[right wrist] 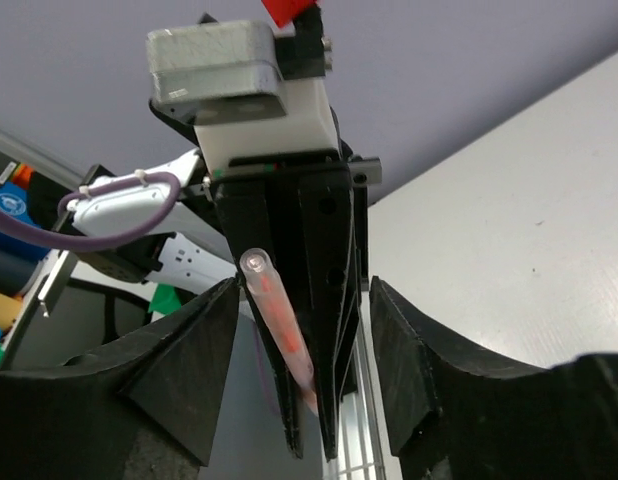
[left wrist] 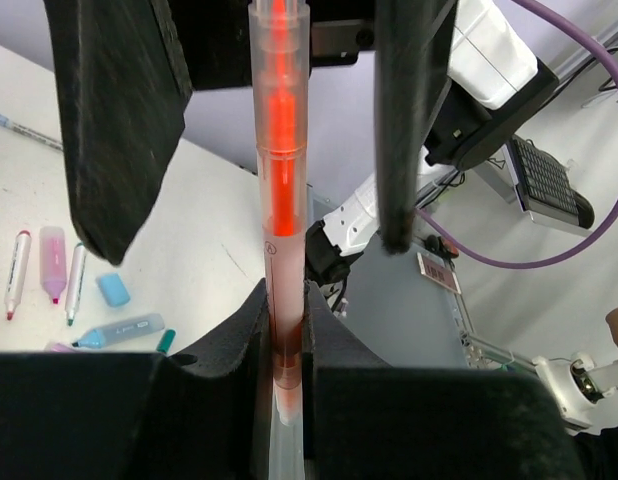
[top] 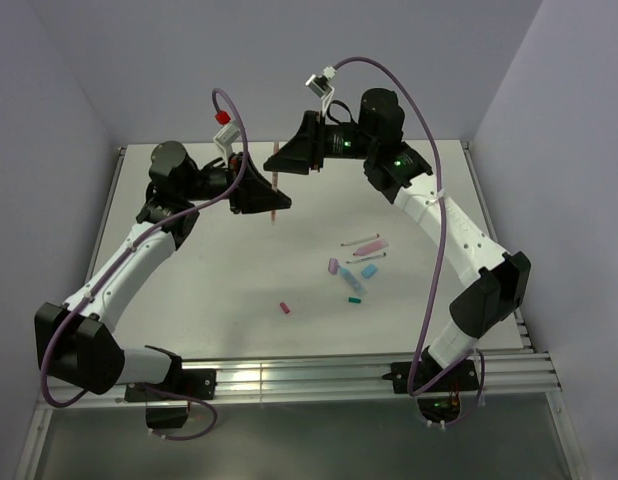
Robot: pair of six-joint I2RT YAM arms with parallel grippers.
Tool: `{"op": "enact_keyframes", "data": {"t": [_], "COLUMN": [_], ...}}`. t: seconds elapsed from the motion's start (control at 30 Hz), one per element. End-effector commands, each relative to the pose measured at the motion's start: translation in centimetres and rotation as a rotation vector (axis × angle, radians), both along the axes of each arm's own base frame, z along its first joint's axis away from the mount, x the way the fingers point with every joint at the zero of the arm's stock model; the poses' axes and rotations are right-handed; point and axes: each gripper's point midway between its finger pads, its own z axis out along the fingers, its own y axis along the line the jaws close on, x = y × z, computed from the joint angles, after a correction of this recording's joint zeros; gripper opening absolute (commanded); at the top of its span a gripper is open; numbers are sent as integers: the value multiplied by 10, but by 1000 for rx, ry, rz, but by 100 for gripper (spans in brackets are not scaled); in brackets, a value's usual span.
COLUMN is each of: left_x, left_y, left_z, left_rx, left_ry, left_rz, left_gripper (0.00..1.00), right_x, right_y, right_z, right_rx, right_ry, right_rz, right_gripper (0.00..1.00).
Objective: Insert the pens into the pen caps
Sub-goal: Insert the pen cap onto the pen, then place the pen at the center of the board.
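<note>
From above, the left fingers [top: 259,196] clamp an orange-red pen [top: 276,188] upright above the tabletop [top: 209,290]. The right fingers [top: 289,158] sit at its upper end, their gap hidden there. Right of centre lie loose pens [top: 367,245] and caps [top: 369,270], with a red cap [top: 285,307] apart from them. The left wrist view shows the grip closed tight on the pen's lower barrel. The right wrist view shows the right fingers spread wide, the pen standing in the gap between them.

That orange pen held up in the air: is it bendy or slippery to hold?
Probably stiff: the pen stands straight though the left gripper pinches it near one end. Likely light, its barrel being thin clear plastic. Smooth and round, so perhaps slippery.
</note>
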Motion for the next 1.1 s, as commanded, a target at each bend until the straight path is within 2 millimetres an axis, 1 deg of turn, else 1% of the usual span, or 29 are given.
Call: {"op": "enact_keyframes", "data": {"t": [0.0,0.13,0.23,0.37,0.47,0.5,0.57,0.6,0.67,0.73,0.8,0.83,0.9,0.93,1.0,1.07], "left_x": [-8,-9,-9,-10,-10,-9,-10,-10,-10,-9,-4,-1,5,7,11,16], "left_y": [1,-1,-3,-5,-5,-5,-5,-5,-5,-5,-6,-6,-4,-3,0,1], "left_z": [21,21,19,18,20,21,23,24,26,28,32,32,36,39,44,45], "left_rx": [-34,-35,-29,-29,-32,-32,-33,-35,-38,-39,-37,-30,-37,-44,-52,-52], "left_ry": [-105,-105,-97,-97,-95,-98,-105,-106,-107,-111,-114,-110,-113,-115,-124,-128], "left_rz": [4,-2,-7,-12,-12,-11,-12,-11,-13,-6,21,29,53,61,76,92], "left_gripper": [0,0,0,0,0,0,0,0,0,0,0,0,0,0,0,0], "right_x": [-2,1,4,6,6,6,7,7,7,5,5,5,-1,-2,-9,-10], "right_y": [-4,-3,-2,-1,0,0,1,1,0,0,2,3,5,8,11,14], "right_z": [34,40,50,50,46,44,40,39,37,33,29,21,17,9,5,-4], "right_rx": [53,63,87,97,94,92,88,87,83,80,75,65,60,50,44,33], "right_ry": [-58,-58,-89,-78,-68,-65,-56,-55,-53,-45,-38,-23,-26,-14,-16,-1], "right_rz": [1,-4,-3,2,8,10,10,8,8,9,10,13,21,22,31,17], "right_gripper": [63,64,63,56,46,39,28,14,1,0,0,0,0,0,0,0]}}
